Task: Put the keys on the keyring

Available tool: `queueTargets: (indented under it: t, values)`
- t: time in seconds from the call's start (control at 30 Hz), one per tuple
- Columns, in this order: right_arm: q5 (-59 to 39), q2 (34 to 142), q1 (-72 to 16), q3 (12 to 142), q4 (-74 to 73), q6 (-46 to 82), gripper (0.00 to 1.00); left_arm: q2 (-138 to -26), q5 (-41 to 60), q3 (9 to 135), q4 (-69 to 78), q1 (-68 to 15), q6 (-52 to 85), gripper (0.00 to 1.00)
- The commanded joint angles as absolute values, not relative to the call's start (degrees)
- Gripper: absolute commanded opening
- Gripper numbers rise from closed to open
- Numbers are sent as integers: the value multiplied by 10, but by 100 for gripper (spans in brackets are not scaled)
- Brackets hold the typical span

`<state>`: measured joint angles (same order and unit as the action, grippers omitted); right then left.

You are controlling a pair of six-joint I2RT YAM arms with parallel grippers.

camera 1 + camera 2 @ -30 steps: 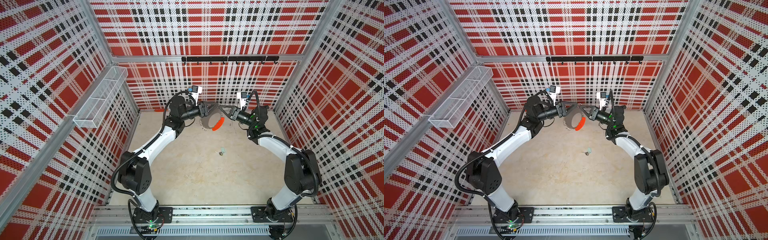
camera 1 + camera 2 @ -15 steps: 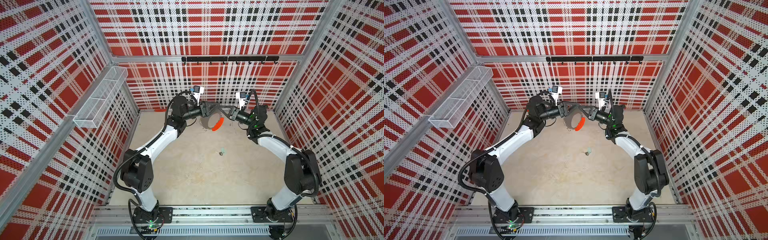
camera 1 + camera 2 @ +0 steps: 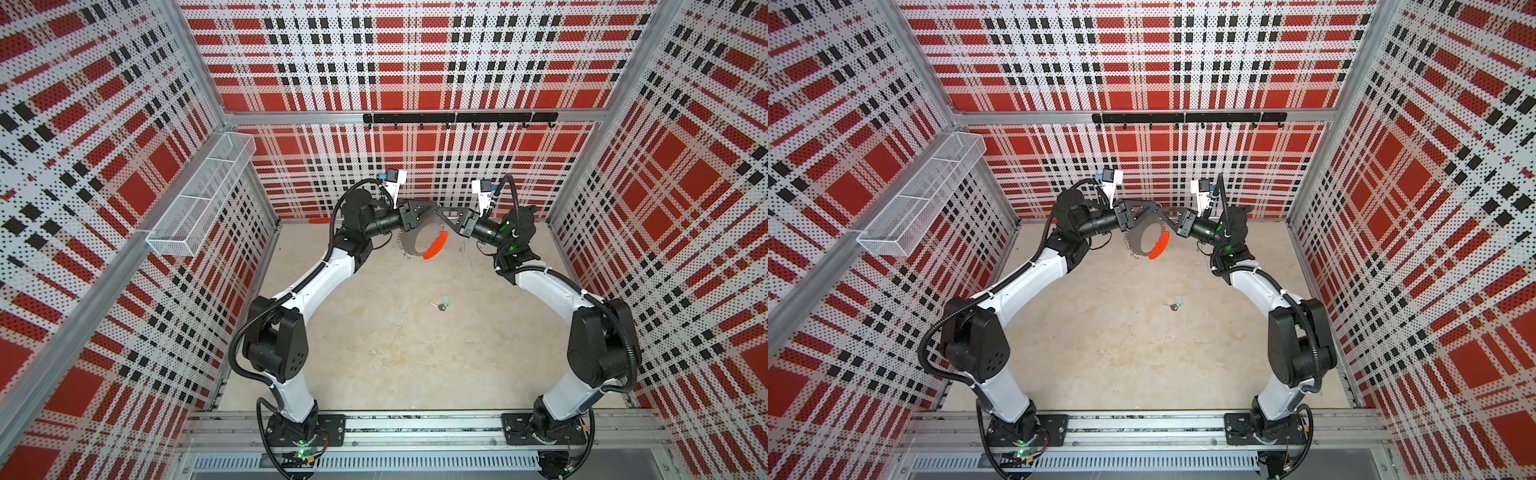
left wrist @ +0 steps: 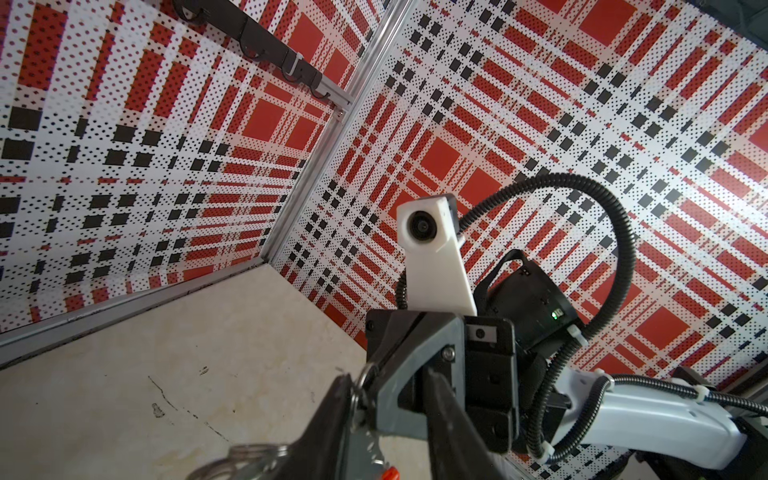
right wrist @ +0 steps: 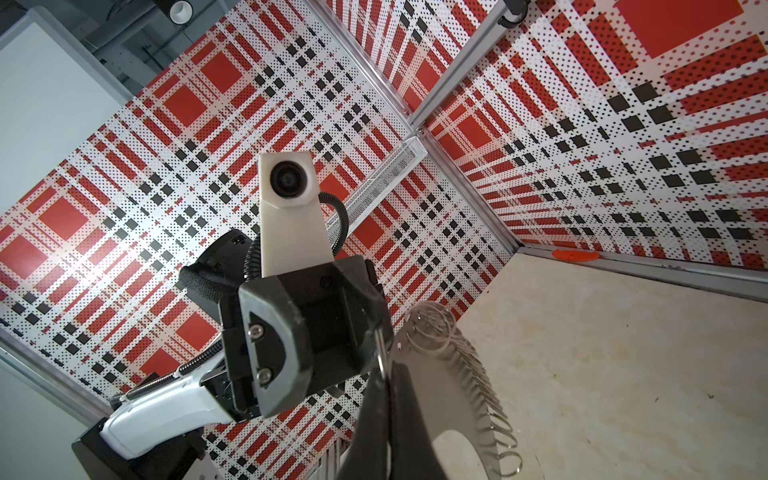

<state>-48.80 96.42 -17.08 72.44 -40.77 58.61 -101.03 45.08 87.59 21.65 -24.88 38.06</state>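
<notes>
Lying flat on the pale floor [image 3: 374, 353] near its middle in both top views, the keys [image 3: 441, 306] [image 3: 1174, 304] are a tiny silver key with a dark head joined to a mint-green tag [image 3: 445, 299]. At their 12 o'clock, held off the floor, the keyring [image 3: 409, 245] [image 3: 1136, 243] is a flat dark grey ring, silver wire clips [image 3: 402, 246] along its 8 o'clock rim, an orange-red arc [image 3: 436, 246] at 4 o'clock. The right gripper [image 3: 444, 218] is pressed together on its 1 o'clock rim. The left gripper [image 3: 428, 214] meets the 11 o'clock rim, jaws partly apart; whether it grips I cannot tell. Farther back, a small orange-red strip [image 3: 318, 221] lies against the back wall [image 3: 415, 166].
</notes>
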Motion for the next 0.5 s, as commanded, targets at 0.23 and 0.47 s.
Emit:
queueTargets:
  t: [0.23, 0.47]
  values:
    - [-511, 963, -184, 757, -406, 585, 4, -1035, 512, 888, 214, -270, 388, 14]
    - [-517, 960, -186, 757, -399, 580, 5, -1041, 509, 894, 184, -276, 370, 1]
